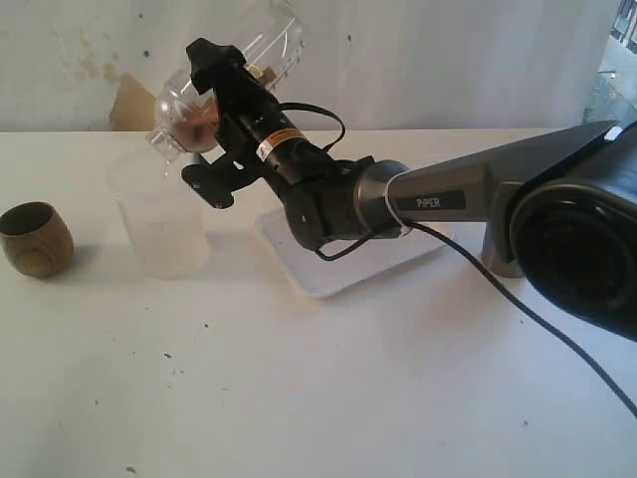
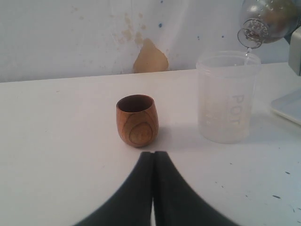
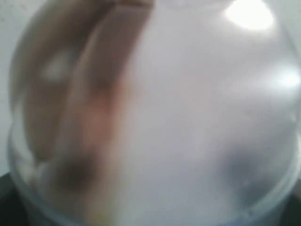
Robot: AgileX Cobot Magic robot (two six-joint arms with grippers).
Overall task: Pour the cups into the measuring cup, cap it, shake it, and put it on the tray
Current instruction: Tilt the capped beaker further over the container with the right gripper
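Plainly, "PIPER" marked the right arm; the right claw gripped the tilted clear bottle, the left claw sat closed, and the frosted cup faintly read "POT".

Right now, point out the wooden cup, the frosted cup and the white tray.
wooden cup (image 2: 137, 123): left wrist view, its belly.
frosted cup (image 2: 225, 106): left wrist view, side wall.
white tray (image 1: 326, 279): exterior view, bare near corner.
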